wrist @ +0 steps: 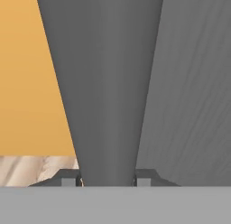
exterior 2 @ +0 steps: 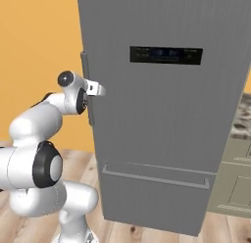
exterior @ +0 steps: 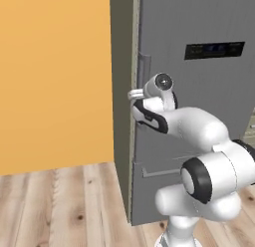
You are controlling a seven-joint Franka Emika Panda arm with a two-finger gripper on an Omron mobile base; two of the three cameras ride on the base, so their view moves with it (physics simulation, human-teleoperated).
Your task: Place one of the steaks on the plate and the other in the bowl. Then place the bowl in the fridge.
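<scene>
The fridge (exterior: pixel 199 116) (exterior 2: pixel 162 114) is a tall grey unit with its door closed. A long vertical door handle (exterior: pixel 144 66) (exterior 2: pixel 87 109) (wrist: pixel 108 83) runs along its left edge. My gripper (exterior: pixel 135 95) (exterior 2: pixel 98 89) (wrist: pixel 107 179) is at that handle, about mid-height. In the hand view the handle fills the gap between my two finger tips, and both tips press against its sides. The steaks, the plate and the bowl are out of view.
An orange wall (exterior: pixel 55 76) stands left of the fridge above a wooden floor (exterior: pixel 60 206). The lower drawer has a horizontal bar handle (exterior 2: pixel 157 177). A pale cabinet (exterior 2: pixel 235 188) with a speckled counter adjoins the fridge on the right.
</scene>
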